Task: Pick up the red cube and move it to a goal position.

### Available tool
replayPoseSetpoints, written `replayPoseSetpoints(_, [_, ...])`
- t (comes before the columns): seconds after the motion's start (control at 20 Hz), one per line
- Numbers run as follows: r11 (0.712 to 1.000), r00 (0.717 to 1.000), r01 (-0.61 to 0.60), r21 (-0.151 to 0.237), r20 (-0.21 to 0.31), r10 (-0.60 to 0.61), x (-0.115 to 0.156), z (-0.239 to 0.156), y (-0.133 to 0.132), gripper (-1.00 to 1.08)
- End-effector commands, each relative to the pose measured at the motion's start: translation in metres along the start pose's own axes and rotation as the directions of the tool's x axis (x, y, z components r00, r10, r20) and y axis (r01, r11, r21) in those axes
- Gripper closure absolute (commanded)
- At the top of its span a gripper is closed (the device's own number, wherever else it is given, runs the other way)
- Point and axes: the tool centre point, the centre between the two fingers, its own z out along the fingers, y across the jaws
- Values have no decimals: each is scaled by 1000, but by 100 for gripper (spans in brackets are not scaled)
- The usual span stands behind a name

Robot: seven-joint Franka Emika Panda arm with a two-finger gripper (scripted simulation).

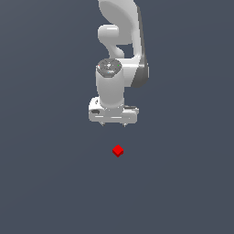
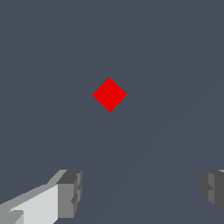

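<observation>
The red cube (image 1: 118, 151) is a tiny bright red block lying on the flat grey ground, turned so a corner faces the camera. The white gripper (image 1: 113, 124) hangs above it, a little toward the back of the exterior view, and does not touch it. In the wrist view the red cube (image 2: 109, 94) shows as a diamond ahead of the gripper (image 2: 142, 192). One grey fingertip (image 2: 70, 192) and the other stand far apart with nothing between them, so the gripper is open and empty.
The white arm (image 1: 121, 50) rises behind the gripper to the exterior view's top edge. Plain dark grey ground (image 1: 55, 183) surrounds the cube on all sides. No goal marker shows.
</observation>
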Motion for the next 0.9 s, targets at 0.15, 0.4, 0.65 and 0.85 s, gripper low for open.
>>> replayPoseSetpoints(0.15, [1000,1000,-5,0,0,5,0,1,0,-92])
replayPoseSetpoints(0.4, [999,999,-39,-1,-2,39,3,7,-3,-92])
replayPoseSetpoints(0.65, [995,995,-105,-2,-5,105,8,19,-7,-92])
replayPoseSetpoints(0.85, [984,984,-180,-3,-8,180,15,33,-12,-92])
